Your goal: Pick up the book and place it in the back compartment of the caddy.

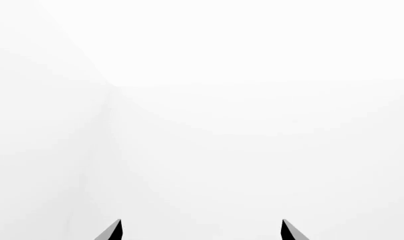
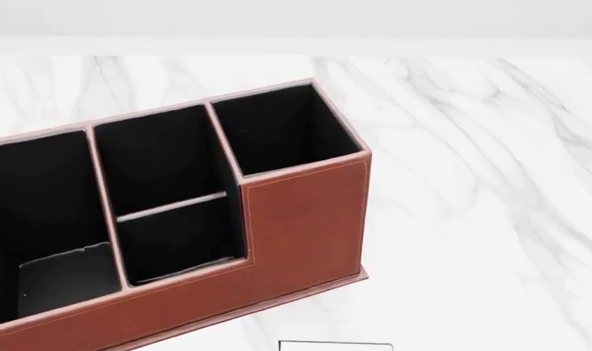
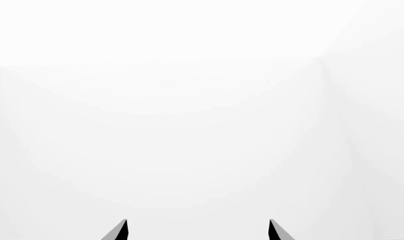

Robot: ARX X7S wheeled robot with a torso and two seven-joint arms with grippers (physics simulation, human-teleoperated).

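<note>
The caddy [image 2: 306,219], red-brown leather with pale stitching, stands on the marble top and fills the left and middle of the head view. Its small squarish cell [image 2: 184,241], behind the low front wall and a thin pale divider [image 2: 173,207], matches the back compartment and shows only black lining. At the bottom edge of the head view a pale, dark-outlined sliver shows, apparently the book [image 2: 335,346]. The left gripper [image 1: 202,232] and right gripper [image 3: 198,232] appear only in their wrist views. Each has its fingertips wide apart, with nothing between them, against blank white.
The white marble table [image 2: 471,183] stretches to the right of the caddy and behind it to a pale back edge. A tall cell [image 2: 281,131] at the caddy's right end and a long cell [image 2: 42,212] at its left are black-lined.
</note>
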